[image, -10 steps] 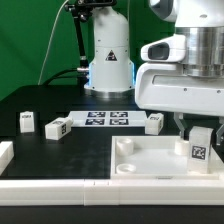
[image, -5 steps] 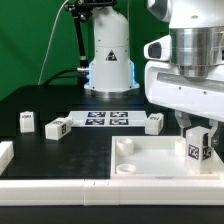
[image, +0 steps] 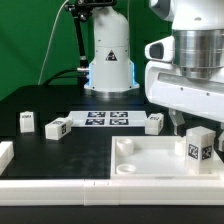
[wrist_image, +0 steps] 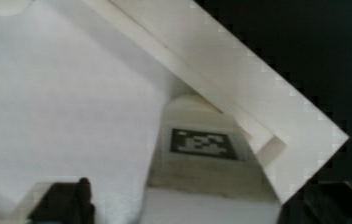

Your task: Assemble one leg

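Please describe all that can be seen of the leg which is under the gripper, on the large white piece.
The leg is a small white block, plastic by its look, with a black-and-white square tag on its face. It stands nearly upright, slightly tilted, at the exterior view's right corner of the large white tray-like piece. The gripper is directly above; it has likely let go of the leg.

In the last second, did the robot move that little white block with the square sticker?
Yes. The leg in the gripper turned: its tag first faced the camera squarely, and now it sits angled over the tray-like piece. It has hardly shifted sideways. The gripper has opened and likely let go of it. The four loose legs and the marker board stayed put.
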